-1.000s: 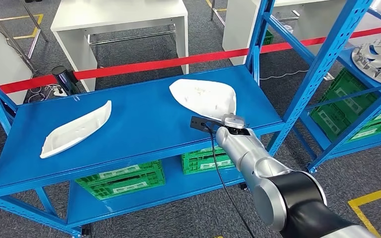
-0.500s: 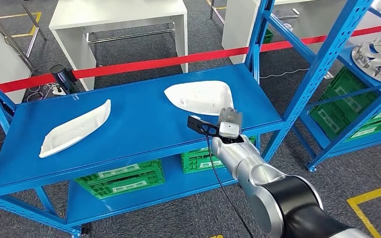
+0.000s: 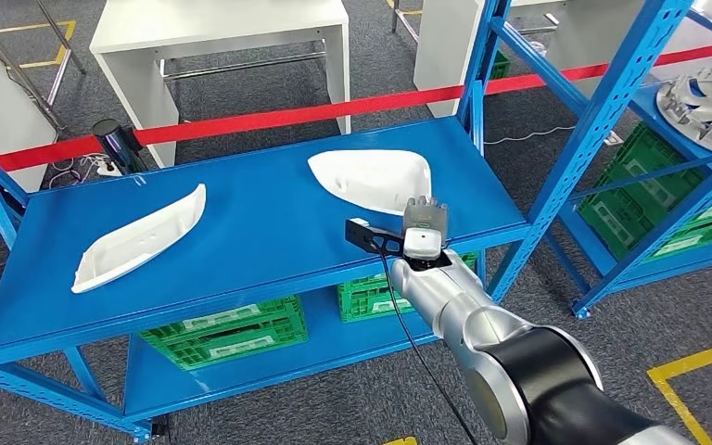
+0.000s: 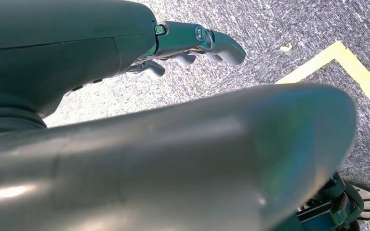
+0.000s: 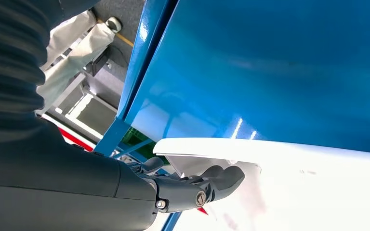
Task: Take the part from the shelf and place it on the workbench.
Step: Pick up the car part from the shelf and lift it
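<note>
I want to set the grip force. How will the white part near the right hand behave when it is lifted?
The white part looks like a thin moulded shell, so probably light and fairly stiff. Its glossy curved surface may slip between the fingers. Being broad and gripped at one edge, it may tilt.

No text, brand, number or sign can be read in any view. In the head view, the green crates [image 3: 227, 332] under the blue shelf [image 3: 241, 241], lower middle of the frame, carry white labels, but their print is too small to make out. The green crates at the right edge [image 3: 667, 218] bear similar white labels, equally illegible.
</note>
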